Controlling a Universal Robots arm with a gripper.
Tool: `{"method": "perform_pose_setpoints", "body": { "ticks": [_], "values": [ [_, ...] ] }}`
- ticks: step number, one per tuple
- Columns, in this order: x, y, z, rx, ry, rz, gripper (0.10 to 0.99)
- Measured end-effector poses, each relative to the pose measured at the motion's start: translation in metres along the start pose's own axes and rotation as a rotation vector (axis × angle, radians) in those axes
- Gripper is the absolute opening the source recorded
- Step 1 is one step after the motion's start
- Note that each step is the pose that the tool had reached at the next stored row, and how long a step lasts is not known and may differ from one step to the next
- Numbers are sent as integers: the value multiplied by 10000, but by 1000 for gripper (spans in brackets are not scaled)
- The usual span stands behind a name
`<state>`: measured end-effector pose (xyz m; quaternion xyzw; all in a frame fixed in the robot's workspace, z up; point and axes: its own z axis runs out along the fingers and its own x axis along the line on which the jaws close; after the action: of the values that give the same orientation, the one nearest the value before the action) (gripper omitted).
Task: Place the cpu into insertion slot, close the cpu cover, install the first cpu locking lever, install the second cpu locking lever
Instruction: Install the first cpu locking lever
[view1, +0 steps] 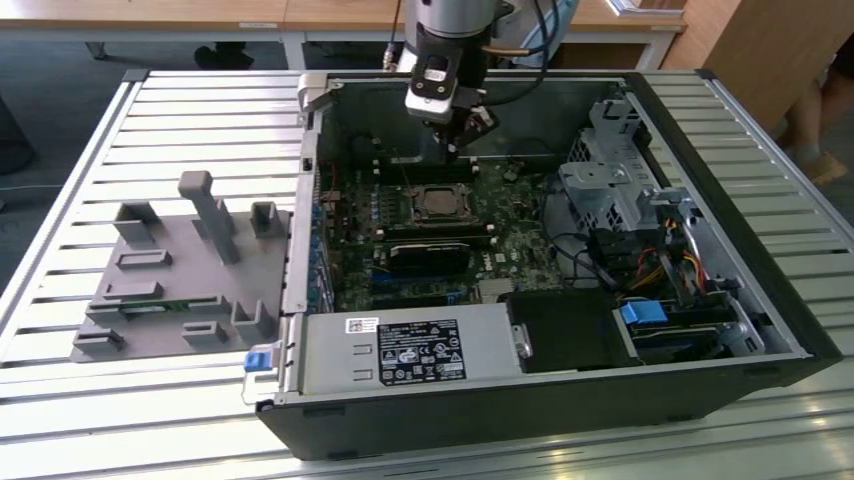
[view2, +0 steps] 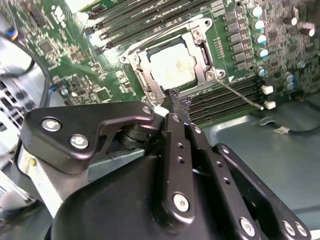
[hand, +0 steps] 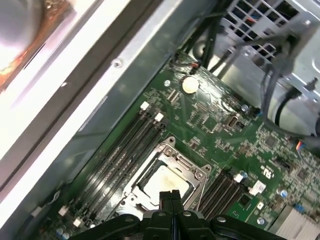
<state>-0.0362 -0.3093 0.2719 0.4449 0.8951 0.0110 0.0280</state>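
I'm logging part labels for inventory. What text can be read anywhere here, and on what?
Black label on the power supply: too small to read.
White sticker beside it: too small to read.
White print on the circuit board: blurred, unreadable.
Nothing legible.

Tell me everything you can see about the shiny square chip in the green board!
The cpu is a thin square chip with a flat, pale silvery metal top. It lies level in the middle of the green board, between rows of long black memory slots. The silver cpu cover frames it, with its top showing through the cut-out. Nothing grips it.
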Motion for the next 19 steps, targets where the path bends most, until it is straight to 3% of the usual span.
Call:
{"method": "perform_pose_setpoints", "body": {
  "ticks": [19],
  "values": [
    [2,1,6,-117,130,-2892,106]
  ]
}}
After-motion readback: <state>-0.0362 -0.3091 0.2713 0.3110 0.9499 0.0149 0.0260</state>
